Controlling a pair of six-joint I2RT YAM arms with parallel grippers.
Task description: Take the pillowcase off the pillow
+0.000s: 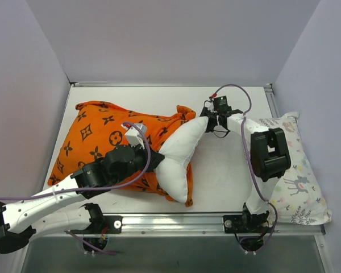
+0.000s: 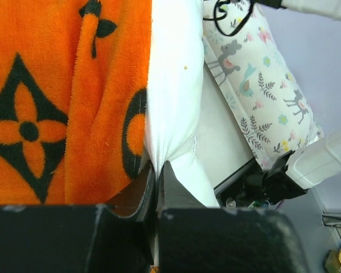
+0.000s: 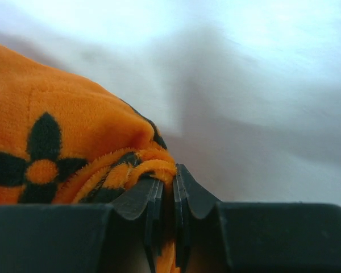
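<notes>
Left end effector (image 2: 157, 166) pinches the pillow (image 2: 173, 85); right end effector (image 3: 168, 180) is clamped on the pillowcase (image 3: 62, 131).

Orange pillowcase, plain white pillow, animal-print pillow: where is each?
Pillowcase (image 1: 96, 133): top view, its flowered upper face.
Pillow (image 1: 181, 145): top view, its bare pinched middle.
Animal-print pillow (image 1: 300, 183): top view, near its deer print.
</notes>
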